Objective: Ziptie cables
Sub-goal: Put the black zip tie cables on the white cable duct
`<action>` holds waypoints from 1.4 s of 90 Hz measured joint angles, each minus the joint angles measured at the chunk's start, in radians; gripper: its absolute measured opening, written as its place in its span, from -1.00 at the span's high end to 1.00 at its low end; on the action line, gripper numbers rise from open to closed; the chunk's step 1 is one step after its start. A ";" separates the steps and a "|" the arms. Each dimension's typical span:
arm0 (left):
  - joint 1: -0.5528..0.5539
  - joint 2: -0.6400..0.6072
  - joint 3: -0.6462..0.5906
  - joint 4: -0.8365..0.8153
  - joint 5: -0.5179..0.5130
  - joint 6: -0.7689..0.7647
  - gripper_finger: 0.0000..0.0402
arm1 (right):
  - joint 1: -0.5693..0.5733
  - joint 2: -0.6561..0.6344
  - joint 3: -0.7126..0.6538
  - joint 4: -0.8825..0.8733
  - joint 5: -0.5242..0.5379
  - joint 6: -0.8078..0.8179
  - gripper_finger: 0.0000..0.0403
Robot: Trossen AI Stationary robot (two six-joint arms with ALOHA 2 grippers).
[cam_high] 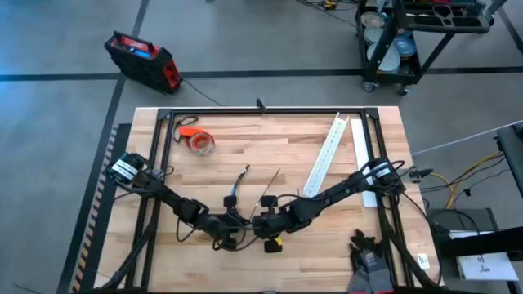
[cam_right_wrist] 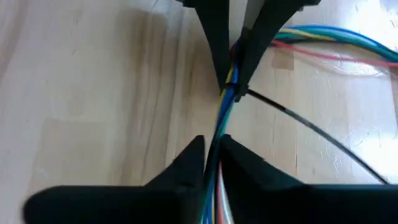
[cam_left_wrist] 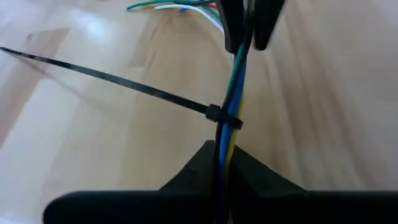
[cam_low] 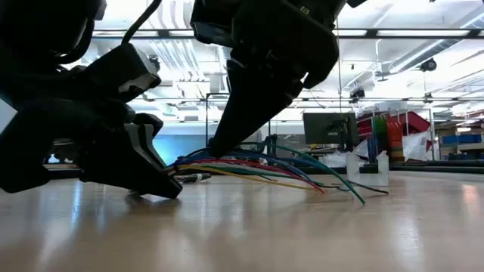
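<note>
The cables (cam_left_wrist: 236, 74) are a thin bundle of blue, green and yellow wires, stretched straight between my two grippers low over the table's near middle. Their loose ends fan out on the wood (cam_low: 302, 170). The ziptie (cam_left_wrist: 112, 78) is looped round the bundle with its small head (cam_left_wrist: 214, 113) at the side. Its long dark tail (cam_right_wrist: 311, 127) sticks out over the table. My left gripper (cam_high: 231, 227) and my right gripper (cam_high: 260, 225) face each other, each shut on the bundle on its own side of the loop. My left gripper pinches the bundle (cam_left_wrist: 222, 149) between its two fingers, just short of the ziptie's loop. The fingers point roughly along the wires, low over the table. The wires run straight on to the other gripper. My right gripper pinches the bundle (cam_right_wrist: 217, 134) between its two fingers on the other side of the loop. The fingers lie roughly along the wires. Some white and red wires (cam_right_wrist: 219, 208) pass back under the fingers.
An orange tape roll (cam_high: 198, 141) lies at the far left of the table. A long white slotted channel (cam_high: 325, 155) lies at the far right. Two thin loose strands (cam_high: 239, 184) lie just beyond the grippers. Dark gloves (cam_high: 372, 260) sit at the near right corner.
</note>
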State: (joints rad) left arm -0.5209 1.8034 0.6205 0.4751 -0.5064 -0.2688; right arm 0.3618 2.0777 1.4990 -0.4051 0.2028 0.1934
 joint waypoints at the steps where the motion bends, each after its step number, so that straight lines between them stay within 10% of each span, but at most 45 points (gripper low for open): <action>1: 0.000 -0.001 0.000 0.000 0.000 0.000 0.94 | 0.000 0.000 0.000 0.002 0.000 0.002 0.66; 39: 0.000 -0.030 0.000 -0.004 0.021 -0.005 0.99 | -0.014 0.059 -0.002 0.089 0.094 0.045 -0.01; 100: 0.000 -0.058 0.000 -0.079 0.020 -0.035 1.00 | -0.015 0.042 -0.003 0.026 0.077 0.042 0.86; 126: -0.004 -0.090 0.000 -0.142 0.020 -0.054 1.00 | -0.015 0.042 -0.003 -0.166 0.077 -0.141 0.72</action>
State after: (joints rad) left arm -0.5247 1.7130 0.6201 0.3331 -0.4865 -0.3223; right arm 0.3466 2.1201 1.4960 -0.5708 0.2801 0.0528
